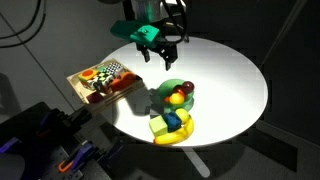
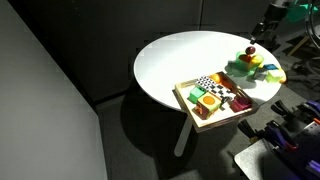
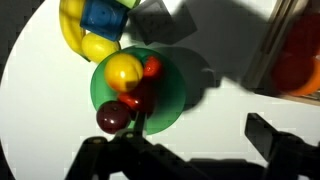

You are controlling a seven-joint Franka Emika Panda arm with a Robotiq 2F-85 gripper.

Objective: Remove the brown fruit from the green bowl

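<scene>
Darkness was seen all around the white round counter [image 1: 230, 80], on which the green bowl [image 3: 170, 100] was set just beside a yellow banana-shaped piece [image 3: 85, 40] and near a wooden tray [image 1: 105, 80]. The brown fruit [image 3: 114, 117] was found at the bowl's rim, touching a red fruit, with a yellow fruit close by. The claw [image 1: 158, 52] was held above the bowl, spread wide, with nothing gripped. A neighbouring fruit could be pinched instead, or the light bowl tipped, if the descent were misaligned.
</scene>
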